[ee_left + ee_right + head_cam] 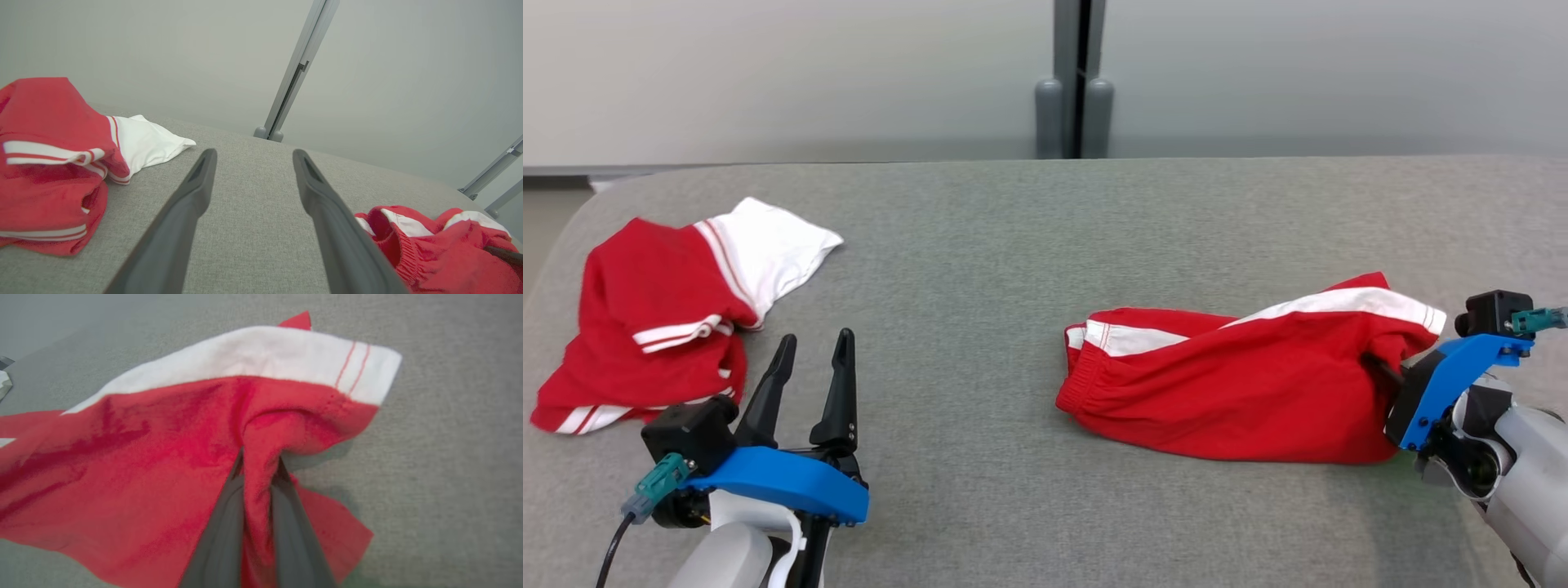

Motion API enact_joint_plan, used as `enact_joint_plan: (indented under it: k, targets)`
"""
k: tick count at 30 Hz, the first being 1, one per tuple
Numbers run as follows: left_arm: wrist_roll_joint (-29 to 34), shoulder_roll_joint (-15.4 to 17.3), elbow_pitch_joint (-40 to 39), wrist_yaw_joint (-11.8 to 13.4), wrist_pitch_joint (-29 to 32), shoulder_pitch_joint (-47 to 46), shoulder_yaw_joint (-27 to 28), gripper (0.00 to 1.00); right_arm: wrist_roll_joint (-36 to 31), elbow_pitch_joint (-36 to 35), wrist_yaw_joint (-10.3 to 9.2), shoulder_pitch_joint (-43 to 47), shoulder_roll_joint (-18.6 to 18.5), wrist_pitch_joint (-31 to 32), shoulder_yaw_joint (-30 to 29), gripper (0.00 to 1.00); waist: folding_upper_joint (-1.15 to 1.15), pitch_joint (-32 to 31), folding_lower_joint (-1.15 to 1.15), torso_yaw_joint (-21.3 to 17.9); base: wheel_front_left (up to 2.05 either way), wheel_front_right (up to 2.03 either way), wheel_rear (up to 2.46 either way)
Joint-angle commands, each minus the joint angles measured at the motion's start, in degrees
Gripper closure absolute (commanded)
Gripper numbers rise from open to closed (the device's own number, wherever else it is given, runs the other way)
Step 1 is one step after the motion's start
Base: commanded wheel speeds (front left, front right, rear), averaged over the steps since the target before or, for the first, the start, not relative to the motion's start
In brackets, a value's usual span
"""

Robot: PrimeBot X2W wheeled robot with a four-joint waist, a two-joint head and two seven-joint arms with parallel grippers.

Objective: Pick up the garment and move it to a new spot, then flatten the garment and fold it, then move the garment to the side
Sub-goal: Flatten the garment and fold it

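The garment, which looks like a pair of red shorts with a white side stripe, is lying bunched on the right half of the grey, cloth-covered counter. Its elastic waistband is pointing toward the middle and its leg end toward my right arm. A second garment, also red and white, is sitting crumpled at the far left, well apart from mine. I am judging this to be the pick-up-and-carry step, since the cloth is gathered rather than spread. My right pincer is clamping narrowly on a ridge of cloth just below the striped hem, with fabric pressed between the two fingers. My left pincer is standing wide and empty at the near left, just beside the second garment. To do this step well, I am thinking of raising the right arm gently. That way the weight comes onto the pinch bit by bit and the thin ridge is less likely to slide out. I am also planning to lift high enough that the waistband end is not dragging and rolling the cloth into a tighter bundle. The bare middle of the counter looks like the best place to set it down, because it leaves room on all sides for flattening. I am expecting to bring the left pincer across to the waistband once the cloth is down, so both ends can be drawn taut together. I am also taking care not to snag the second garment on the way.
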Motion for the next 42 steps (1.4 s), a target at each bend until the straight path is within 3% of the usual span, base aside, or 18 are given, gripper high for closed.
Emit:
enact_joint_plan:
  k: [1,10,16,27,34,35,37,42]
  targets:
    - [1.1,0.4,-0.2,0.4,-0.3,0.7,0.5,0.0,-0.1,0.4,-0.01,0.6,0.2,-1.0,-0.4,1.0,0.0,-0.7,0.01,-1.1,0.0,0.0,0.0]
    - [7.1,-0.3,-1.1,1.8,-0.3,2.0,3.8,0.0,-3.6,3.2,-0.01,-4.3,0.6,-4.6,0.2,1.0,0.0,-1.0,0.01,-2.1,0.0,0.0,0.0]
    - [10.5,-2.3,-0.9,1.6,-0.3,3.2,5.7,0.0,-7.9,6.1,0.0,-7.9,5.6,-2.4,2.9,1.0,0.0,-2.0,0.01,0.2,0.0,0.0,0.0]
    - [13.0,-5.7,2.0,-1.1,-0.3,4.3,7.1,0.0,-11.8,8.4,0.0,-7.1,18.6,1.3,5.8,1.0,0.0,-3.7,0.01,4.8,0.0,0.0,0.0]
    - [13.6,-6.6,2.8,-2.1,-0.3,3.8,8.0,0.0,-12.6,11.6,0.0,-6.0,22.2,1.9,6.0,1.0,0.0,-3.2,0.01,5.7,0.0,0.0,0.0]
    - [13.8,-6.7,2.9,-2.2,-0.3,3.7,8.2,0.0,-13.0,12.1,0.0,-5.9,22.5,2.0,6.2,0.8,0.0,-3.1,0.01,5.7,0.0,0.0,0.0]
    - [14.0,-6.8,3.2,-2.3,-0.3,3.8,8.6,0.0,-13.2,12.7,0.0,-5.5,23.2,1.8,6.3,0.0,0.0,-3.0,0.01,5.4,0.0,0.0,0.0]
    - [14.5,-7.0,3.6,-2.8,-0.3,4.1,9.8,0.0,-12.8,8.2,0.0,-5.2,23.8,-2.4,5.5,0.0,0.0,-3.6,0.01,3.6,0.0,0.0,0.0]
